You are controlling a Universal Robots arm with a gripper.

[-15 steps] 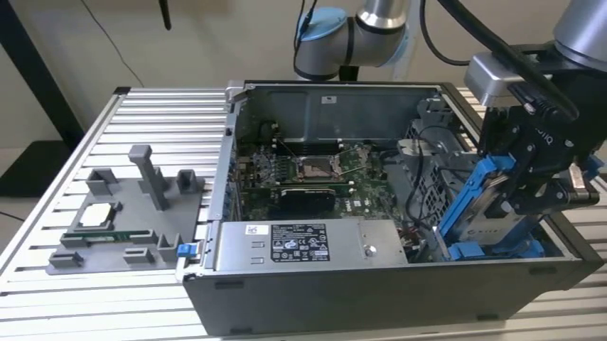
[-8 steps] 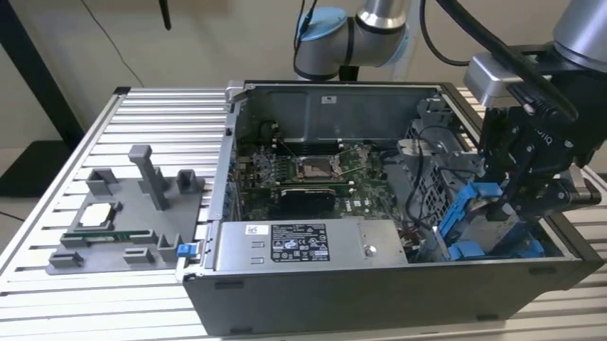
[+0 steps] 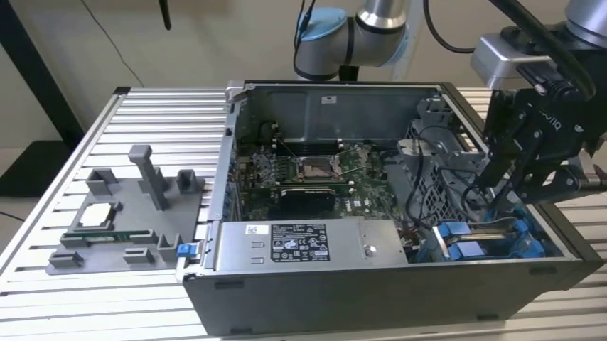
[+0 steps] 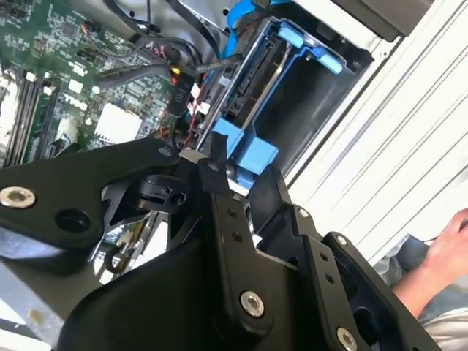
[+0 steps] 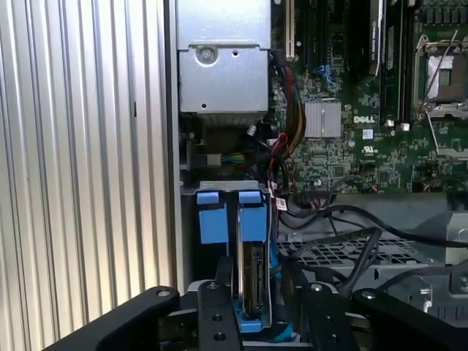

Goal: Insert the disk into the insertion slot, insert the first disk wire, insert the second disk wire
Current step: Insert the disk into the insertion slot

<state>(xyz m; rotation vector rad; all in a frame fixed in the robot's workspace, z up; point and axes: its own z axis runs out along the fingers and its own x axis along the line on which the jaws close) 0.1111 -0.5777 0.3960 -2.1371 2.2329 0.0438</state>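
Step in hand, by my reading: disk insertion, at or near seating. The disk (image 5: 252, 281) stands on edge inside the insertion slot (image 5: 213, 221), between its blue rails, at the corner of the computer case (image 3: 379, 295) on the exterior view's right. How deep it sits, and whether it is latched, cannot be told. The gripper (image 5: 263, 313) hangs right over the disk's outer end, astride the blue carrier in the first wrist view. Whether it clamps the carrier or merely brackets it I cannot tell. Black cables (image 5: 344, 219) cross just beside the bay, between it and the motherboard (image 5: 351, 139). A blue cable (image 4: 235, 25) runs toward the bay with its plug hidden, so neither wire can be logged as connected. Judgement: any further move here calls for straight travel along the rails, no twist, and clearance from those cables. A person's hand (image 4: 447, 245) shows near the edge of the slatted table (image 4: 380, 146).
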